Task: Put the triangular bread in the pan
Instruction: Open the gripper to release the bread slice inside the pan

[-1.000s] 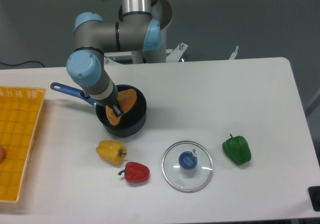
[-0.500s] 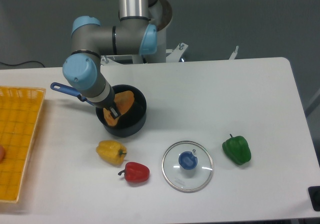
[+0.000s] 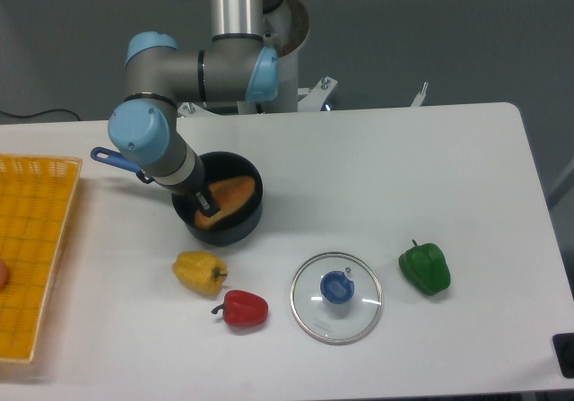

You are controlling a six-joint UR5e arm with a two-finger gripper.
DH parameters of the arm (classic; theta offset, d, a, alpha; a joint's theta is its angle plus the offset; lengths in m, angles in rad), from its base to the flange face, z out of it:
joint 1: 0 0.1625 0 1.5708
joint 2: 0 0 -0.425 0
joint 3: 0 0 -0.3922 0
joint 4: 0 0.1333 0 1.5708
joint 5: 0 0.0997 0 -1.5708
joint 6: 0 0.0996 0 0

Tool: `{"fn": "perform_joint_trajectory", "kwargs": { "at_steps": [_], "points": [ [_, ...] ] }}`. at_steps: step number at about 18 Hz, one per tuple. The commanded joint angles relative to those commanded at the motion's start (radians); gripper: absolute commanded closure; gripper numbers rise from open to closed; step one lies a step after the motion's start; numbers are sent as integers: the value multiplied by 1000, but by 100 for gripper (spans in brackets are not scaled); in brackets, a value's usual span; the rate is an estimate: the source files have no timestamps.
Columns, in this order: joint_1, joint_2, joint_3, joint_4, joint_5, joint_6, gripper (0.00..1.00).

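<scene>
The triangular bread, an orange-tan wedge, lies nearly flat inside the pan, a dark round saucepan with a blue handle pointing left. My gripper reaches down into the left part of the pan at the bread's left end. Its fingers are mostly hidden under the wrist. The bread has tipped away from them and rests on the pan, so the jaws appear open.
A yellow pepper and a red pepper lie in front of the pan. A glass lid with a blue knob and a green pepper lie to the right. A yellow basket stands at the left edge.
The bread, held tilted in the jaws over the pan a second ago, has dropped and now lies flat in the pan. The arm has shifted slightly left.
</scene>
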Motion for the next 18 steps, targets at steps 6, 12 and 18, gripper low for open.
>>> {"fn": "perform_joint_trajectory", "kwargs": {
  "at_steps": [6,12,18],
  "points": [
    [0,3,3,0,0,0,19],
    [12,14,61,-6,3,-9,0],
    [70,17,132,-5,-5,0,0]
  ]
}}
